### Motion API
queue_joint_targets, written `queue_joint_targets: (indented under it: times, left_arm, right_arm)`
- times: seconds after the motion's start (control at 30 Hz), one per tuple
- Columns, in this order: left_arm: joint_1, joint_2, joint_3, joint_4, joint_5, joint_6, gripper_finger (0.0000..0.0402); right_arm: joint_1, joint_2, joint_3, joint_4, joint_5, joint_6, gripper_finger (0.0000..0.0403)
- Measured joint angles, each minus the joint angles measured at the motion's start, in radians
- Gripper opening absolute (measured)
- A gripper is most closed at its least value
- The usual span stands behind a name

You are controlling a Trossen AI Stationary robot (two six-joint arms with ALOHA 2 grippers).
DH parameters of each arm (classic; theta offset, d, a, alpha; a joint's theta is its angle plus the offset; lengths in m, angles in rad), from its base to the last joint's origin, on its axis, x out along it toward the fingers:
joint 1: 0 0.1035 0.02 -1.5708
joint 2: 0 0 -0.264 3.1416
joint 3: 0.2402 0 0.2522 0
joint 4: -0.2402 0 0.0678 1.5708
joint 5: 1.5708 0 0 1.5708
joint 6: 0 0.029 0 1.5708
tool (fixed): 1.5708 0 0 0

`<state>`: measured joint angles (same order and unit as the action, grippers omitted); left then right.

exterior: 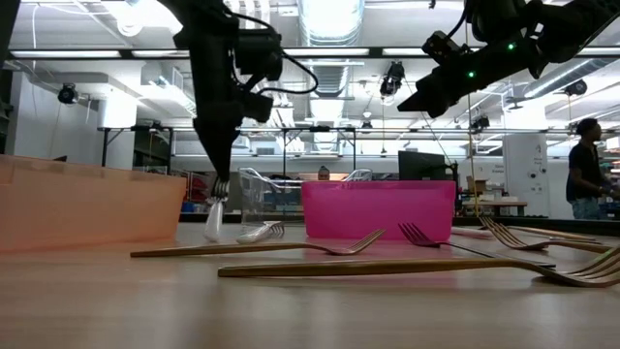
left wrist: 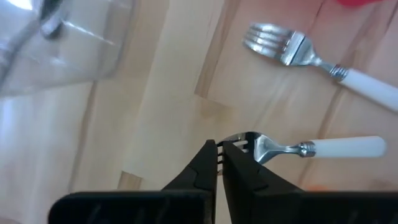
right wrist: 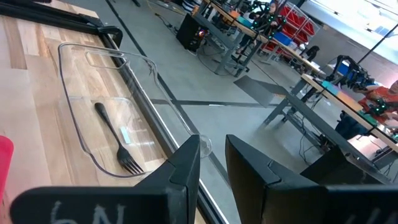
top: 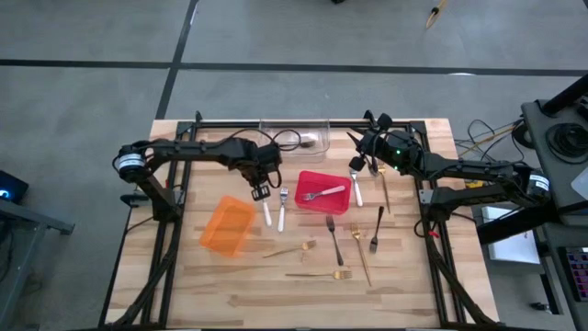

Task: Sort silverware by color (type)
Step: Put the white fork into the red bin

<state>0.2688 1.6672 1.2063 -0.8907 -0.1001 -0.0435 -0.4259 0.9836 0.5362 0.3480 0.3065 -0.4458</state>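
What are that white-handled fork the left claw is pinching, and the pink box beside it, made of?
The white-handled fork in the left gripper: its head looks like polished steel, mirror-bright with sharp glints; the handle is matte white, probably plastic, possibly ceramic. The pink bin seems translucent plastic: light glows through its smooth, evenly coloured walls.

Left arm: reaches in from the worktop's left edge toward the middle, wrist bent downward.
Left gripper (top: 261, 192): points down at the worktop, left of centre; fingers (left wrist: 208, 163) pressed together, tips well above the surface in the low view.
Right arm: stretches in from the worktop's right edge toward the back, raised above the surface.
Right gripper (top: 356, 163): hangs near the back edge, right of centre; fingers (right wrist: 186, 163) stand slightly apart, gripping nothing visible.
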Motion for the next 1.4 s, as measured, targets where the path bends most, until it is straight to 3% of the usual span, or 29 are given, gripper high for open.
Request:
queue_joint_targets:
  times: [0.5, 0.67, 0.8, 1.4]
  left_arm:
    - [-0.032, 0.0, 0.089, -0.068, -0.044, 0.026, 0.0001]
    - [-0.04, 0.0, 0.089, -0.068, -0.049, 0.003, 0.0001]
    - [-0.04, 0.0, 0.093, -0.064, -0.05, 0.036, 0.0001]
    - [-0.039, 0.0, 0.116, -0.061, -0.051, 0.088, 0.0]
  right_arm:
    - [0.0, 0.0, 0.0, 0.0, -0.016, 0.023, 0.0068]
    - [0.001, 0.001, 0.0, 0.048, -0.342, 0.063, 0.0068]
    - [0.013, 0.033, 0.04, 0.125, -0.518, 0.191, 0.0068]
    - [0.186, 0.55, 0.366, 0.082, -0.569, 0.414, 0.0068]
